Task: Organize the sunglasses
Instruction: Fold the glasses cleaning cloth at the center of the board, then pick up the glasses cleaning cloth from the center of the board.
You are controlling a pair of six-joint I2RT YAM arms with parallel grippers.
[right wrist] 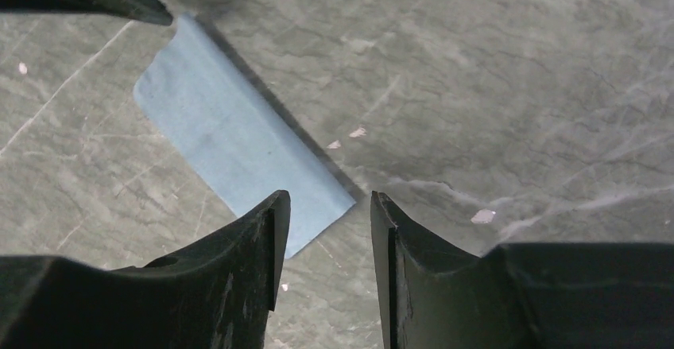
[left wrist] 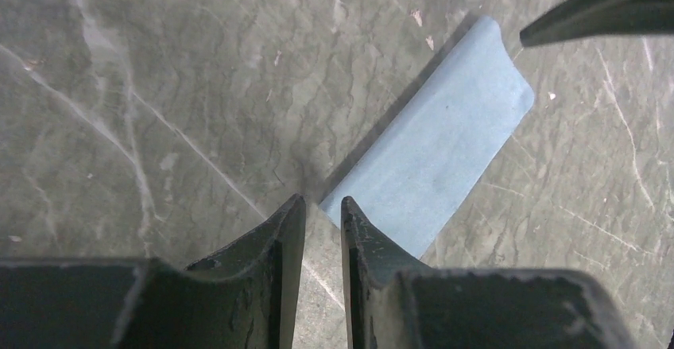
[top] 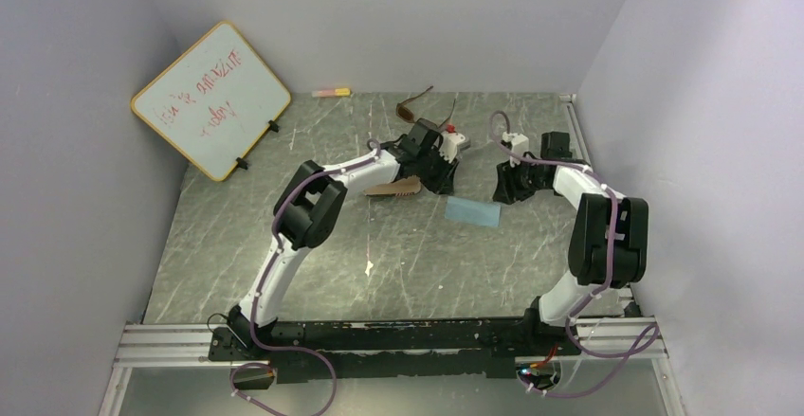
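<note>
Left claw (left wrist: 322, 202) barely parted, right claw (right wrist: 327, 196) wider, both empty, poised at opposite ends of the pouch (left wrist: 433, 166) on the worktop (top: 313, 274), likely to open it. Brown sunglasses (top: 417, 105) lie near the back wall.

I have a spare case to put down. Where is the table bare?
Bare: the broad near stretch between the blue-grey pouch and the mounting rail, and the left side between the whiteboard and the left arm. Crowded: rear centre, where the brown sunglasses, brown case, pouch, left claw and right claw bunch together.
</note>
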